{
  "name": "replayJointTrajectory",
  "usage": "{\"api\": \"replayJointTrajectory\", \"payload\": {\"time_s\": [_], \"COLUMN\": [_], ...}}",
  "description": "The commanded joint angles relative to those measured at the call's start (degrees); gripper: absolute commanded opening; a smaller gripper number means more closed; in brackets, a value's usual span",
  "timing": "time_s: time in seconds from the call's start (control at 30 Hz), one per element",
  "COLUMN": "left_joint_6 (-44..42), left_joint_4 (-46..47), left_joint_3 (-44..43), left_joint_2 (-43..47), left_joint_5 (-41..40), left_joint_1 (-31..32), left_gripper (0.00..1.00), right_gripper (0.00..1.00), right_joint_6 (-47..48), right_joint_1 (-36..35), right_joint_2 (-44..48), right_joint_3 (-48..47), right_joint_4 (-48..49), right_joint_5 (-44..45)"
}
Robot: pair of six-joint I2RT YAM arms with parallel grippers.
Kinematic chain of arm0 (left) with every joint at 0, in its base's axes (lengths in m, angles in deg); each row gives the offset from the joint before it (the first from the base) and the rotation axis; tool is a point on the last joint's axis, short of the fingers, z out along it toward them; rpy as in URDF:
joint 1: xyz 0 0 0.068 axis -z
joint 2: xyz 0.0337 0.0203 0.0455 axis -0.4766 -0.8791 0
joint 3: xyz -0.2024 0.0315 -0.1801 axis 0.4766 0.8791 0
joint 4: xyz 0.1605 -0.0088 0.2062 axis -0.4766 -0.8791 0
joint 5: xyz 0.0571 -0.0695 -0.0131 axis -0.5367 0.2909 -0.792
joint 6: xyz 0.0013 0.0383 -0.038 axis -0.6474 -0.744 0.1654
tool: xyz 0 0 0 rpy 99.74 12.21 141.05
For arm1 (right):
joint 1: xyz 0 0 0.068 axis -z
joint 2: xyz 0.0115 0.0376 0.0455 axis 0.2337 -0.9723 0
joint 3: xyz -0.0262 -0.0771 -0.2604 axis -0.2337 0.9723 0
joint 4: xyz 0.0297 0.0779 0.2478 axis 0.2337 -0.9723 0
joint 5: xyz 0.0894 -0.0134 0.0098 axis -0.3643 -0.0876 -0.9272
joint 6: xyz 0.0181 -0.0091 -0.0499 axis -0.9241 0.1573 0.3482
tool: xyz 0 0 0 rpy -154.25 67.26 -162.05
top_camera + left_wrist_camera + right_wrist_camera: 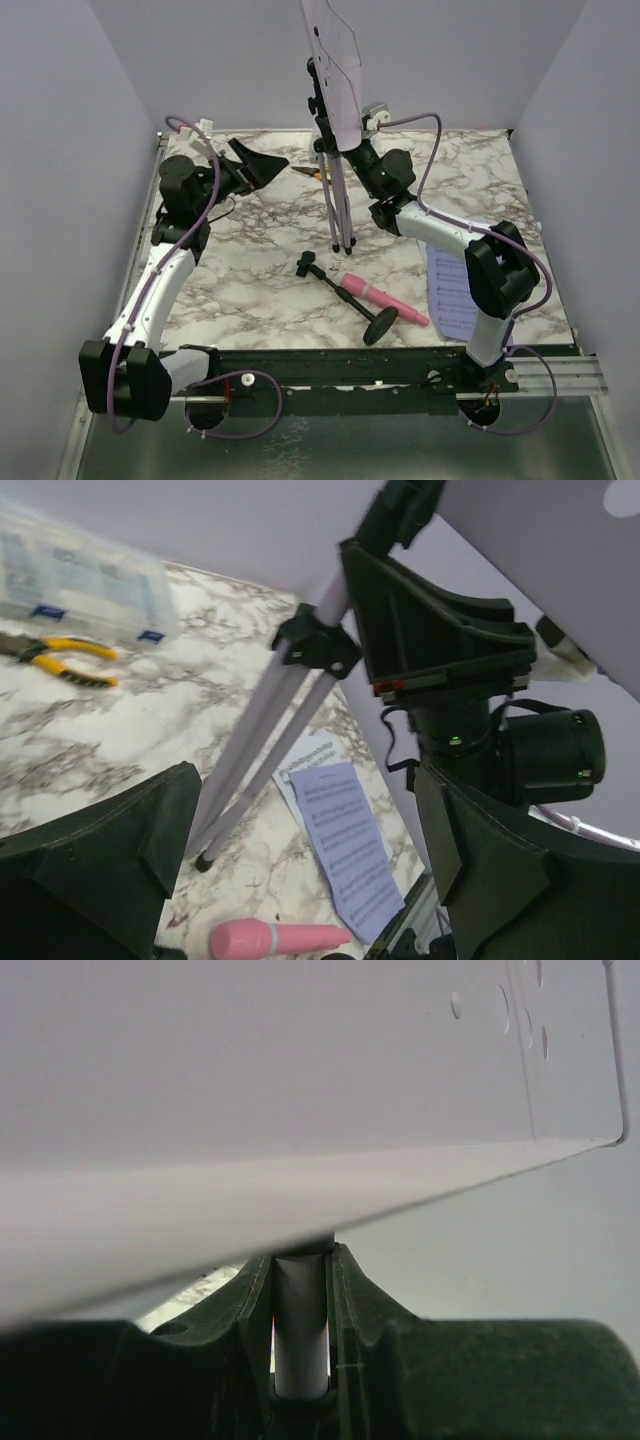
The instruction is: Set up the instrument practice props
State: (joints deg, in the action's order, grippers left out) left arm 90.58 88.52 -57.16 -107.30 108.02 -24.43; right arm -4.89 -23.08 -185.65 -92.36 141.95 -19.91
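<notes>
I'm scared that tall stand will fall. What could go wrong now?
The stand may topple: its legs look folded together, so only the right jaws, clamped on its pole, hold it up. If it falls, it could hit the pink microphone lying nearby.

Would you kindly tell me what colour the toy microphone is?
The toy microphone is pink, seen best in the top external view.
</notes>
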Motion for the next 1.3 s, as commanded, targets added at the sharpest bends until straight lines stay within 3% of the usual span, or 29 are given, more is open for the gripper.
{"api": "replayJointTrajectory", "payload": {"time_s": [0.0,0.2,0.37,0.47,0.6,0.8,0.83,0.9,0.93,1.27], "left_joint_6": [-8.4,-19.9,-21.7,-23.8,-19.6,-12.2,-12.3,-13.3,-13.9,-19.7], "left_joint_4": [13.9,14.9,18.4,20.4,29.3,38.3,38.5,38.6,38.7,38.9], "left_joint_3": [-5.4,-7.1,-4.8,-3.4,-0.6,0.0,0.2,1.1,1.6,4.4], "left_joint_2": [-5.7,-12.7,-16.5,-18.6,-21.6,-27.0,-27.2,-27.1,-27.0,-25.4], "left_joint_5": [2.3,1.3,1.5,0.6,-1.0,3.8,3.5,1.5,0.4,-8.6], "left_joint_1": [8.4,11.8,13.4,15.9,17.2,17.1,17.3,18.0,18.4,22.8], "left_gripper": [0.97,0.93,0.79,0.83,0.86,0.75,0.78,0.95,0.99,0.99], "right_gripper": [0.0,0.0,0.0,0.0,0.0,0.0,0.0,0.0,0.0,0.0], "right_joint_6": [2.4,2.0,2.1,2.3,2.3,1.2,1.1,1.0,0.9,5.8], "right_joint_1": [-0.3,-0.3,-0.3,-0.3,-0.3,-0.4,-0.5,-0.8,-0.8,-5.1], "right_joint_2": [7.7,8.0,10.5,12.5,14.5,16.9,17.2,17.4,17.2,17.5], "right_joint_3": [1.7,4.6,9.8,12.3,15.4,20.4,21.1,22.2,22.6,22.8], "right_joint_4": [24.3,26.9,31.6,32.4,32.8,34.2,34.7,36.1,36.4,36.3], "right_joint_5": [-3.0,-3.1,-2.2,-1.9,-2.7,-3.8,-3.1,-2.0,-2.0,2.2]}}
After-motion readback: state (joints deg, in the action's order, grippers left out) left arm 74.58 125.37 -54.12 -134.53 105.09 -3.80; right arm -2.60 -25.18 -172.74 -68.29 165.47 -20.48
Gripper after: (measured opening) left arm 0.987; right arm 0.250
